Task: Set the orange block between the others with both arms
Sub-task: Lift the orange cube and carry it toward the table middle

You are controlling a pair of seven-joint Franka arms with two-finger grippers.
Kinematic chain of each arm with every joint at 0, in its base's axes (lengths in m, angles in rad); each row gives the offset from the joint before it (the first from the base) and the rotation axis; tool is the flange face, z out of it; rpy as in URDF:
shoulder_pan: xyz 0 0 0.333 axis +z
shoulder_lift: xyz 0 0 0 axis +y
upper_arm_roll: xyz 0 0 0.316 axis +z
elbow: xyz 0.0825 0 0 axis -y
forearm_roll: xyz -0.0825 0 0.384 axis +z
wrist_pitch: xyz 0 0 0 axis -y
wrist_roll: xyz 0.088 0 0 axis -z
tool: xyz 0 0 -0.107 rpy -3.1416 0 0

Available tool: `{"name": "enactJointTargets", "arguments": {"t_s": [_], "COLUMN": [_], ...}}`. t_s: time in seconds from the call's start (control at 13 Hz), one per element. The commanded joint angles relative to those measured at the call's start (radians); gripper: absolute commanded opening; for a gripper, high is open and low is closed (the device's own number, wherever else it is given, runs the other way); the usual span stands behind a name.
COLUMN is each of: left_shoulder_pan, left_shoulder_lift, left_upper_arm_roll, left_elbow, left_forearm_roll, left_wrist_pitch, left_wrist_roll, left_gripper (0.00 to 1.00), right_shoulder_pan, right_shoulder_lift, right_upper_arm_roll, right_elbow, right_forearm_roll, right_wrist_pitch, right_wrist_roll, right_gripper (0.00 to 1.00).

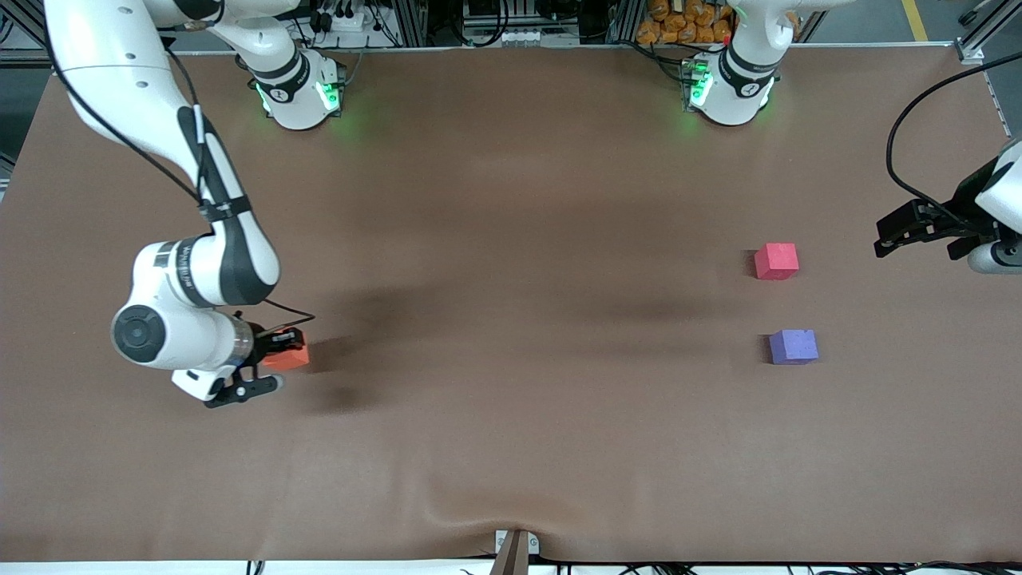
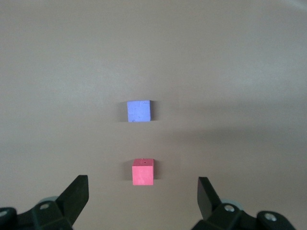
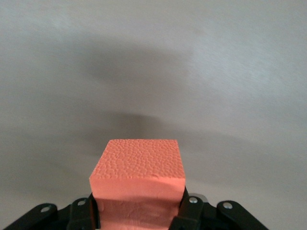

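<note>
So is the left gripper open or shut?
Open: the left gripper shows its fingers spread wide and empty, above the pinkish-red cube.

The picture's edge cuts off the left arm past its wrist.

Even overhead light, no glare on the brown table. Soft, blurry shadows spread under the right arm; both wrist views look paler, greyish, mostly sharp.
</note>
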Motion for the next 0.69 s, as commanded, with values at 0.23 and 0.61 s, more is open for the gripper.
{"name": "enactJointTargets", "arguments": {"t_s": [0.23, 0.61], "left_shoulder_pan": [0.007, 0.020], "left_shoulder_lift": [0.010, 0.015], "left_upper_arm_roll": [-0.001, 0.000], "left_elbow": [0.016, 0.017], "left_forearm_roll": [-0.038, -0.059], "left_wrist_pitch": [-0.018, -0.031], "left_wrist_roll": [-0.008, -0.002], "left_gripper": [1.00, 1.00], "right_shoulder_pan": [0.147, 0.256], "right_shoulder_lift": [-0.015, 0.005], "right_upper_arm_roll": [0.024, 0.024], "right_elbow": [0.089, 0.110], "right_forearm_roll": [0.042, 0.069], "right_wrist_pitch": [-0.076, -0.069], "right_wrist_roll": [0.195, 0.325], "right_gripper": [0.00, 0.00]}}
